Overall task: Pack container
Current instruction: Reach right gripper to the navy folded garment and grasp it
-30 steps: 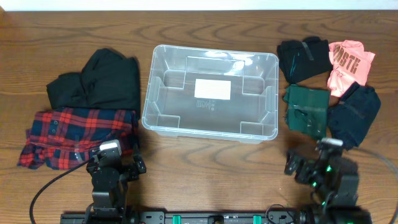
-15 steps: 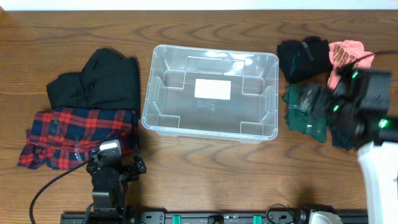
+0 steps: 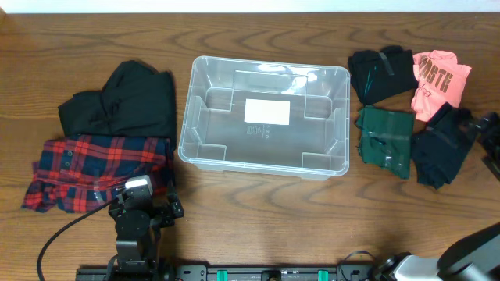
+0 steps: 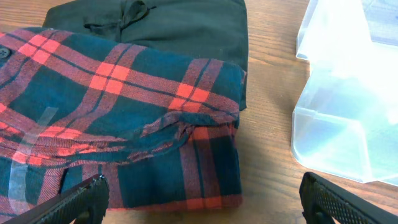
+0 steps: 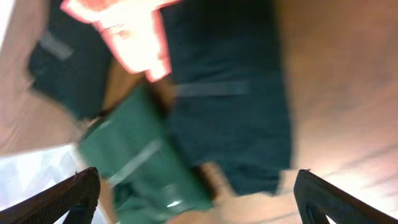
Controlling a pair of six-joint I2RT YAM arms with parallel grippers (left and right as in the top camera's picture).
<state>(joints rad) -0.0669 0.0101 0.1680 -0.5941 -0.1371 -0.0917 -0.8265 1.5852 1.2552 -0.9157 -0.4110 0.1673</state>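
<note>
1. End effector, left (image 4: 204, 186): fingers spread wide, nothing between them. Parked low at the near edge of the counter (image 3: 258, 211), just beside the plaid shirt (image 3: 98, 168).
2. End effector, right (image 5: 194, 183): fingers likewise apart, nothing gripped. Positioned at the far right of the counter, near the navy garment (image 3: 444, 144). Wrist view blurred, so contact with cloth cannot be confirmed.
3. Locate the container (image 3: 186, 133): centre of the counter, upright and open-topped, with nothing inside but a white label on its base.
4. Step in hand, by judgement: approach for the first pick. No garment lifted and none in the container, so packing is not yet begun.
5. Next move, by judgement:
   - Lower the right end effector onto the navy garment or the green garment (image 3: 385, 139).
   - Close on a thick fold and lift clear of the container rim.
   - Release inside the container.
   - Allow for sagging cloth and for snagging the adjacent pieces.
6. Count:
   - Containers: one.
   - End effectors: two.
   - Garments: six.
     - Left of the container, two: left black garment (image 3: 125, 101) and plaid shirt, touching.
     - Right of the container, four: right black garment (image 3: 381, 74), pink shirt (image 3: 439, 78), green garment, navy garment.
</note>
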